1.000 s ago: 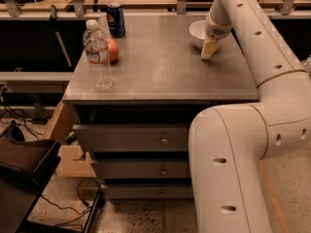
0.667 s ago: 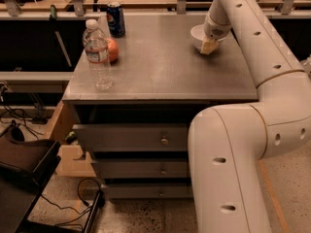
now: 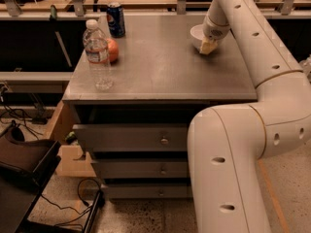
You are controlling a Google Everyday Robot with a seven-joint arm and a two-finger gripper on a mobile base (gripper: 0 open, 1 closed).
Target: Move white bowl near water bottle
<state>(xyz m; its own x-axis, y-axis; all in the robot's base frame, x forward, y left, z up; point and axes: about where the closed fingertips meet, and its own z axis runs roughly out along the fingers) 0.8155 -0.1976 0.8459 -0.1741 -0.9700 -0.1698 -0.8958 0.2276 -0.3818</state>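
Observation:
The white bowl (image 3: 197,35) sits on the grey cabinet top (image 3: 160,67) at the back right. My gripper (image 3: 208,46) reaches down from the white arm onto the bowl's right front rim and hides that side of it. The water bottle (image 3: 98,55), clear with a white cap, stands upright near the front left corner, well apart from the bowl.
An orange fruit (image 3: 113,49) lies just behind the bottle. A blue soda can (image 3: 115,19) stands at the back left. My white arm (image 3: 252,130) fills the right side in front of the cabinet's drawers (image 3: 146,140). Cables and a dark case (image 3: 24,164) lie on the floor at the left.
My gripper has shifted a little at the bowl's right rim, in towards the bowl and then slightly back down. The bowl has shifted slightly to the front; the bottle, fruit and can stay in place.

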